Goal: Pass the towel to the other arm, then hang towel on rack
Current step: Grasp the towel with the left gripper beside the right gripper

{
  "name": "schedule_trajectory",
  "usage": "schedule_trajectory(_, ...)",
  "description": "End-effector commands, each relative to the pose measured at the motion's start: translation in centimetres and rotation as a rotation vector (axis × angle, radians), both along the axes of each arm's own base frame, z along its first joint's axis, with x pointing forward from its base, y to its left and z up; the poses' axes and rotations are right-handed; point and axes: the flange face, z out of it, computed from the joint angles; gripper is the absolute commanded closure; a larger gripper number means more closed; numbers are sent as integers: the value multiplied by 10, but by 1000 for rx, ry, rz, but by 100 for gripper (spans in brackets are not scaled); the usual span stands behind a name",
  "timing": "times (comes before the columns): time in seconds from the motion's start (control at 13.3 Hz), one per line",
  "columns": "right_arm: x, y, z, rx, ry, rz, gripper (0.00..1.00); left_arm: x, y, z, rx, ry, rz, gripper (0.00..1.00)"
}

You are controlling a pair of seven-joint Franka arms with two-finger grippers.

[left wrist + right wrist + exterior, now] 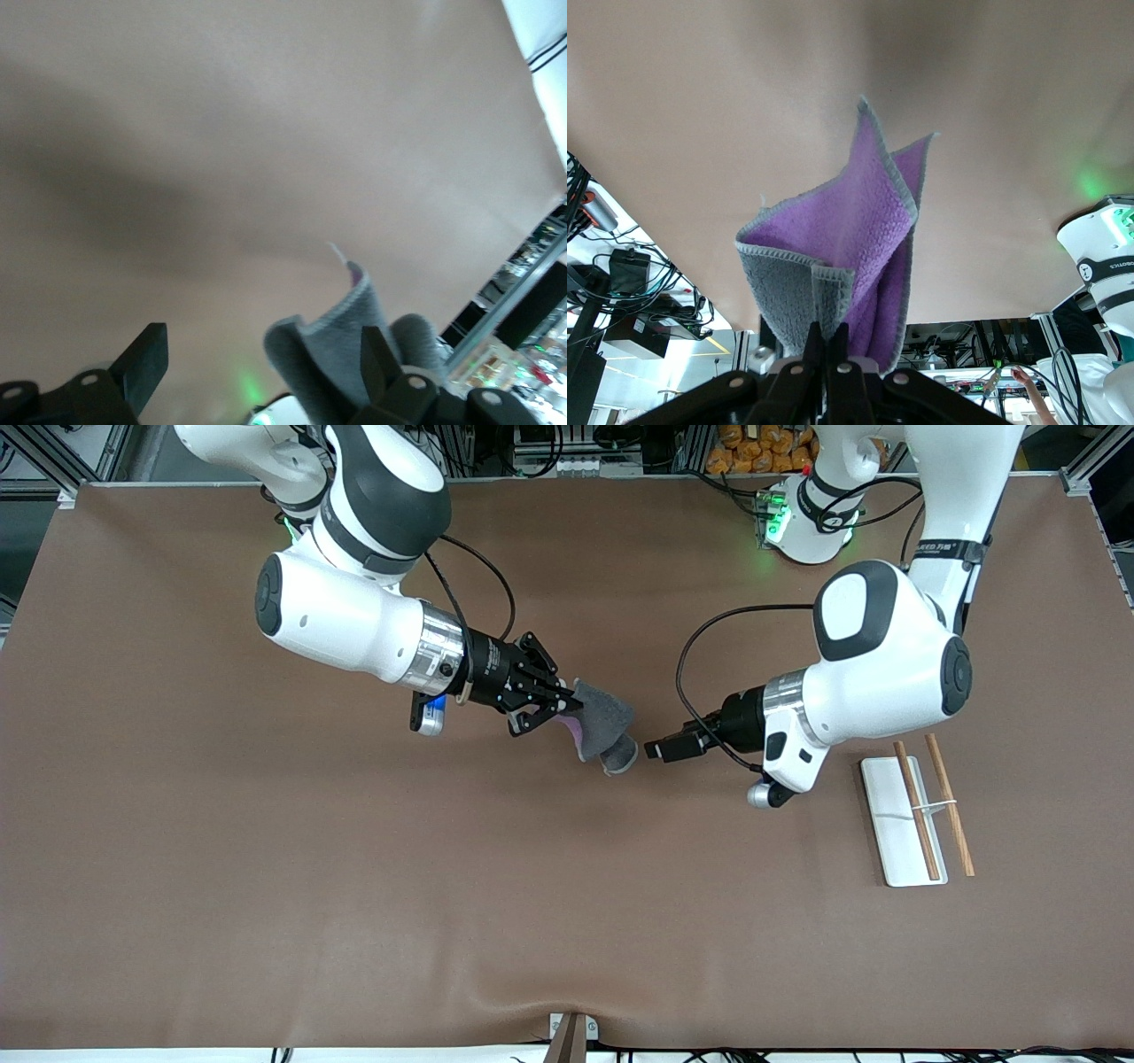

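Note:
The towel [604, 724], dark grey outside and purple inside, hangs folded from my right gripper [567, 707], which is shut on one edge of it above the middle of the table. In the right wrist view the towel [850, 230] sticks out from the shut fingertips [830, 341]. My left gripper [654, 749] is open and points at the towel's free end, a small gap away. In the left wrist view the towel [341, 332] shows between the spread fingers, close to one finger [379, 354]; the gripper's middle [263, 359] is empty. The rack [890, 815] stands upright toward the left arm's end.
The rack's two brown rods [917, 810] are held up above its white base plate, one seen beyond its edge. The brown table cover [354, 868] spans the whole table. Cables and the arm bases stand along the edge farthest from the front camera.

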Motion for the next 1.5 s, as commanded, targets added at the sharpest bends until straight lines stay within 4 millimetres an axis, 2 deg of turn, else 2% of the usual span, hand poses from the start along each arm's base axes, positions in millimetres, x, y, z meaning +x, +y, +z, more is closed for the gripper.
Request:
schedule_trajectory(0.0,-3,14,3,12,-36,44,100,20,-4,-6,-49,10,33,12)
schedule_trajectory(0.15,-5,17,3,13,-38,48,100,28,-3,-13,-55,-5,44,14)
schedule_trajectory(0.37,-12,26,6,15,-45,70,100,42,-5,-11,-75,-30,52,17)
schedule_trajectory(0.52,-12,27,5,14,-49,73,100,41,-7,-11,-76,-29,48,23)
schedule_trajectory(0.75,-9,27,5,17,-48,67,100,32,-20,-16,-77,-13,24,29)
schedule_trajectory(1.2,-6,30,3,19,-44,62,100,18,-25,-30,-64,65,-18,41)
schedule_trajectory(1.27,-5,31,4,20,-45,62,100,14,-26,-30,-63,89,-34,46)
schedule_trajectory(1.42,-5,31,4,20,-44,61,100,13,-25,-26,-65,108,-40,50)
